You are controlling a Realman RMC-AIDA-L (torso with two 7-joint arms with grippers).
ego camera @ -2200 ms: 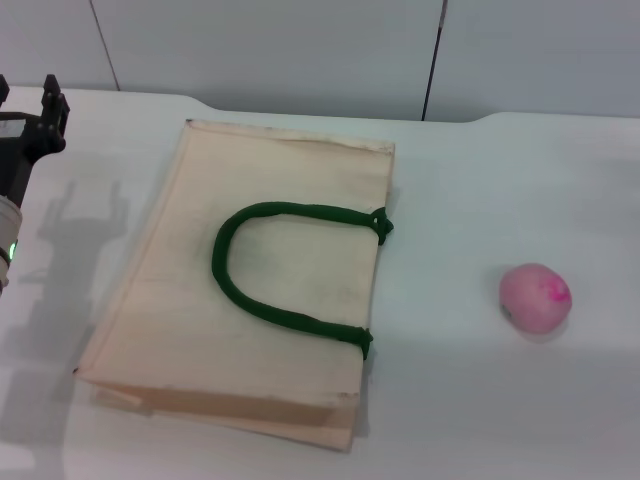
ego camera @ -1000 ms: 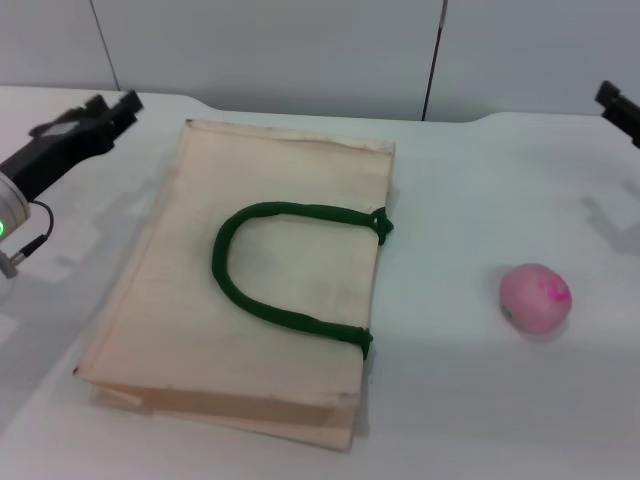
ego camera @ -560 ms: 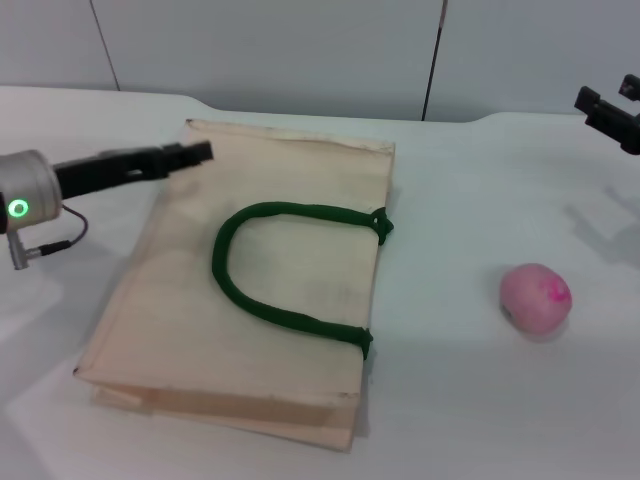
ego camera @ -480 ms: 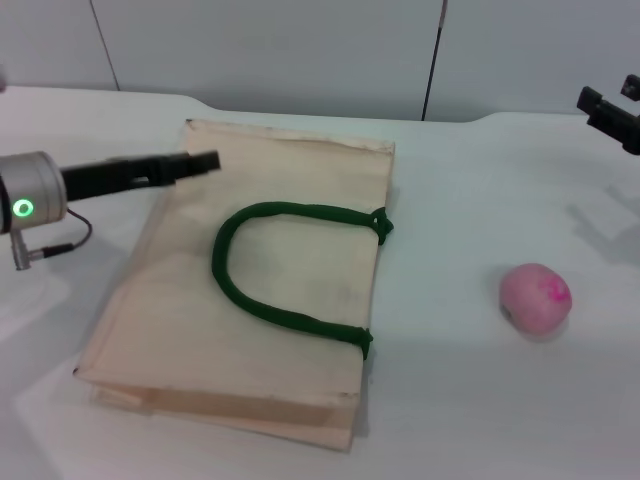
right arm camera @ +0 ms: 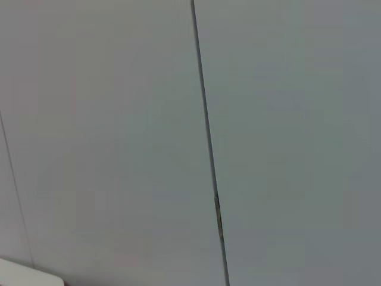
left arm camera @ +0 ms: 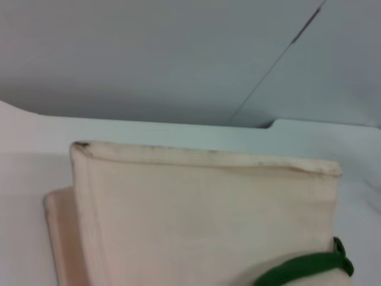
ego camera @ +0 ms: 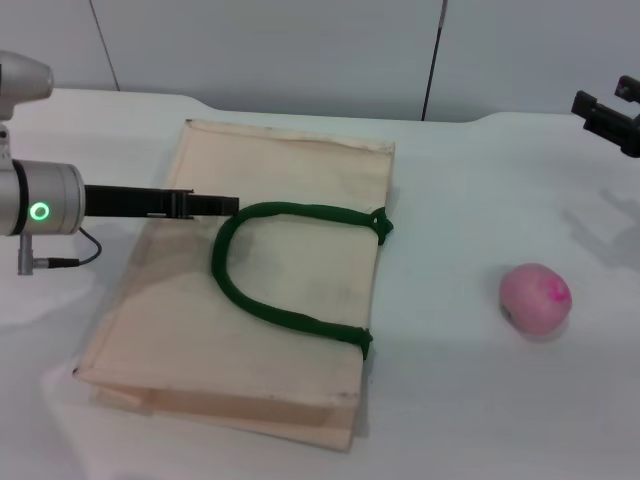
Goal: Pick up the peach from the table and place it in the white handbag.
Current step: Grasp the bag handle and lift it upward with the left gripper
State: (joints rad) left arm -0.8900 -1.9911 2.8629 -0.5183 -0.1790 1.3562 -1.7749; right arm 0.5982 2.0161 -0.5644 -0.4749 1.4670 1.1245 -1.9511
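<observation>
The left hand (ego camera: 225, 204) is reaching in low over the white handbag (ego camera: 290, 300), its tip just beside the curve of the dark-green handle (ego camera: 262, 300); whether it is wide or narrow I cannot tell. The bag is lying flat on the table (ego camera: 470, 400). The right hand (ego camera: 608, 110) is hanging high, with the peach (ego camera: 536, 297) sitting on the table well below and nearer the robot; its spread I cannot tell either
</observation>
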